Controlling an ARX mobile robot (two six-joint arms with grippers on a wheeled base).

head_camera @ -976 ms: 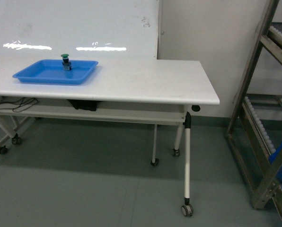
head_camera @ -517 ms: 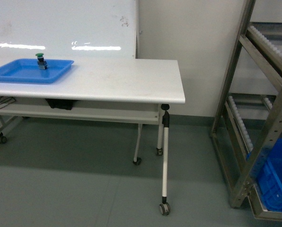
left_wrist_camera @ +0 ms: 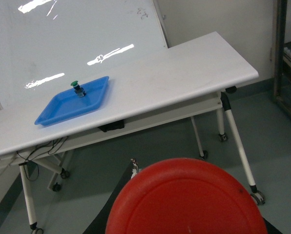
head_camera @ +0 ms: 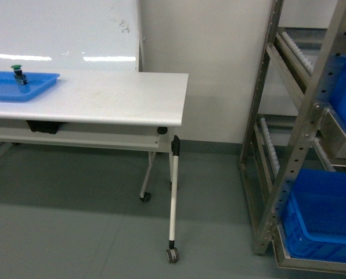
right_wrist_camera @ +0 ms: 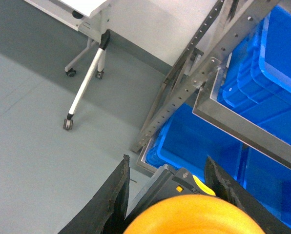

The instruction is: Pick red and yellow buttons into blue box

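Right claw (right_wrist_camera: 167, 183) grips the yellow button (right_wrist_camera: 189, 214) and the left holds the red button (left_wrist_camera: 187, 197) — both clenched tight, so the sensible thing is to roll squarely up to the blue box (head_camera: 324, 212) low in the rack (head_camera: 271, 145) before letting go.

Whiteboard (head_camera: 62, 35): smudges only, no legible writing.
Blue crates (right_wrist_camera: 262, 97): no label or number readable.
Button caps (left_wrist_camera: 184, 200): no legend legible.

Glossy blue plastic box (head_camera: 321, 224), brushed metal rack (head_camera: 289, 151), smooth white tabletop (head_camera: 121, 96).
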